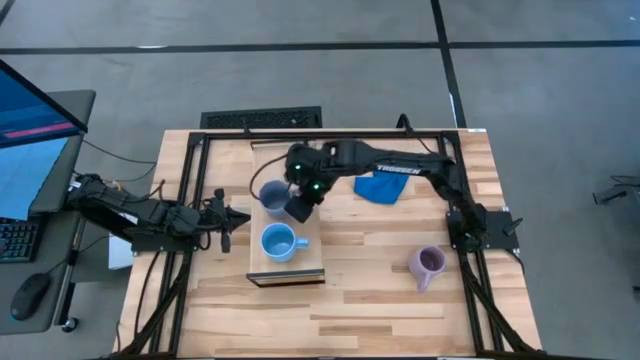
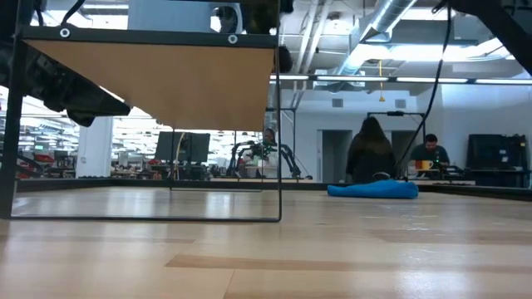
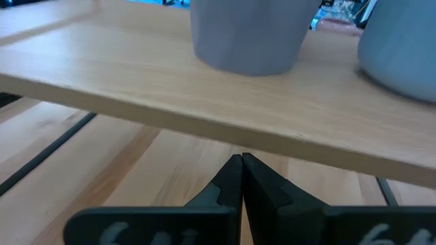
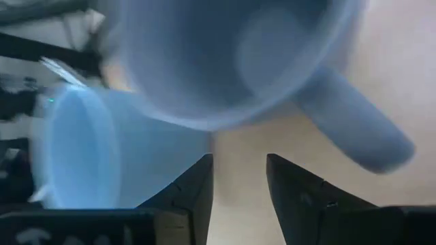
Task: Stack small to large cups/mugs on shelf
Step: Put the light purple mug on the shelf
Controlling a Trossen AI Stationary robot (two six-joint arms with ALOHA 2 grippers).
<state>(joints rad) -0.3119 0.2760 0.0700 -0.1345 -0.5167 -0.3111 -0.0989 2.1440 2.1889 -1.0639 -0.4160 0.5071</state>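
The right gripper (image 1: 299,205) is hovering with fingers parted and empty over the shelf (image 1: 300,268), beside the slate-blue mug (image 1: 272,195). The sky-blue mug (image 1: 279,242) is standing nearer the shelf's dark end; the lilac mug (image 1: 428,264) is waiting on the tabletop (image 1: 380,300). The left gripper (image 1: 232,221), clenched, is idling beside the shelf.

Two mugs on the shelf (image 1: 300,236): slate mug (image 1: 272,195) mid-board, sky mug (image 1: 279,242) toward the near end, a narrow gap between. Right gripper (image 1: 300,200) just beside the slate mug, crowding that gap. Left gripper (image 1: 236,220) off the shelf's left edge. Bare wood between shelf and lilac mug (image 1: 428,264). Cloth (image 1: 380,187) beyond, under the right arm.
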